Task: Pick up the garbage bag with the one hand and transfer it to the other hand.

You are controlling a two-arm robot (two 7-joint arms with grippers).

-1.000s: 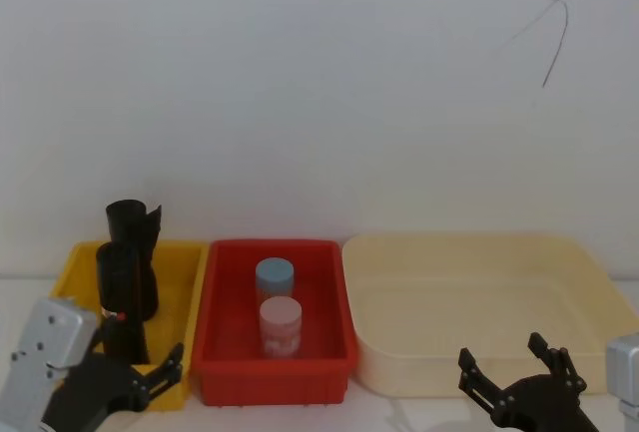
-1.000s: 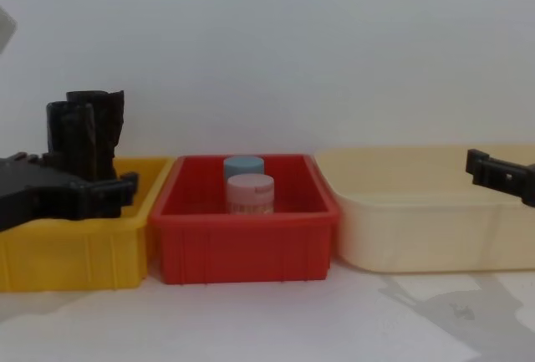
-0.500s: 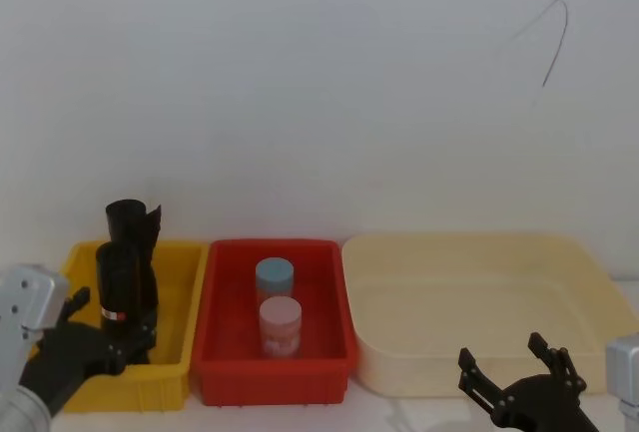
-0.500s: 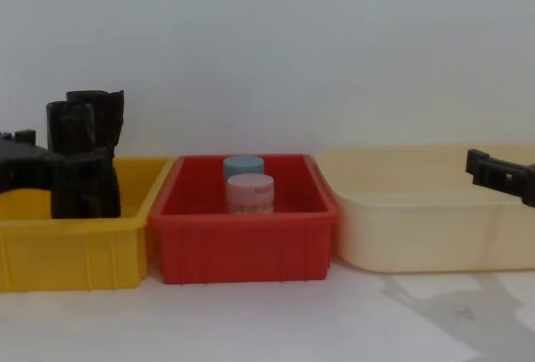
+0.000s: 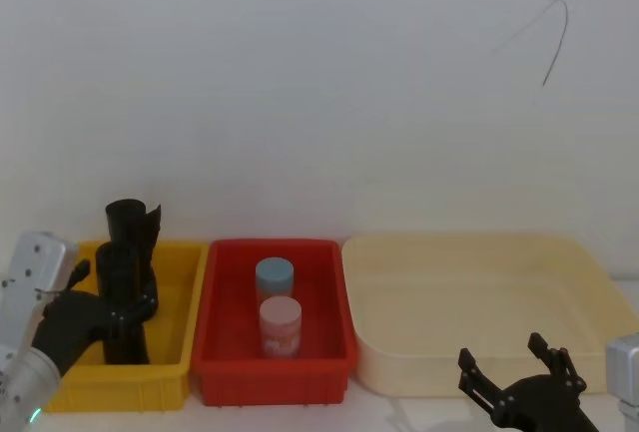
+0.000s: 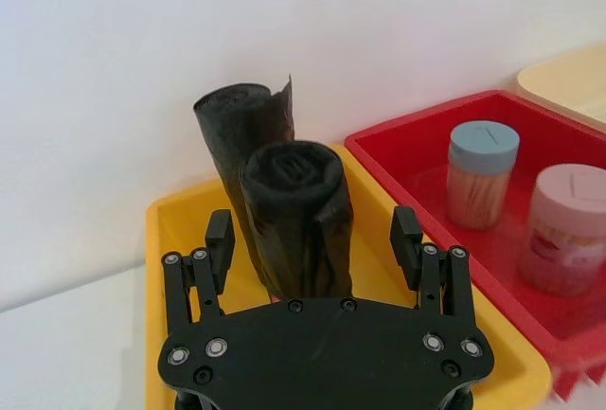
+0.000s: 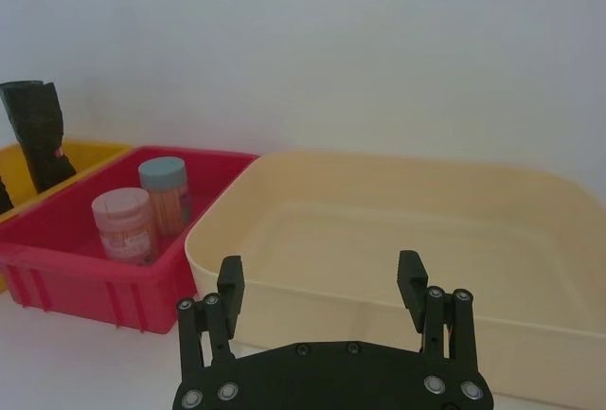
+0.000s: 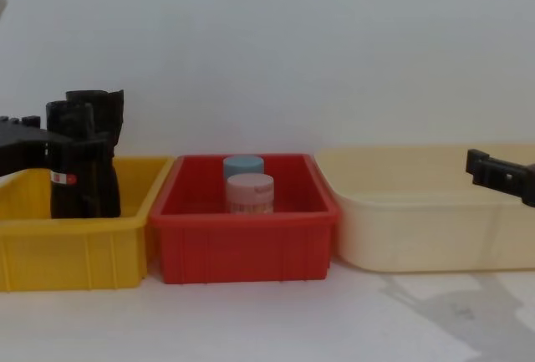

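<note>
The garbage bag (image 6: 298,211), a black cylindrical roll of plastic with a small red-and-white label band (image 8: 63,178) low on its side, stands upright in the rectangular yellow plastic bin (image 5: 190,287) at the robot's left end of the row. Just behind it, toward the wall, stands a taller black plastic roll with a ragged top (image 6: 244,121); whether the two touch cannot be told. The left gripper (image 6: 312,225), black and long-fingered on a silver-grey arm, is over the yellow bin at the level of the labelled roll. Its fingers (image 6: 220,238) are spread wide with one on each side of the roll, and the wrist view shows a gap between each finger and the plastic, so it grips nothing. Beside the yellow bin sits a rectangular red plastic bin (image 8: 242,249) holding two upright round jars, a blue-lidded one (image 5: 275,277) farther back and a pink-lidded one (image 5: 281,320) in front of it. Next along is a wide, shallow cream plastic tub (image 8: 418,237). The right gripper (image 7: 320,277), also black, hovers low at the near side of the cream tub, well apart from the garbage bag, with its fingers parted wide and nothing between them. All three containers rest side by side on a white tabletop (image 8: 276,320) in front of a plain white wall (image 5: 319,103).
</note>
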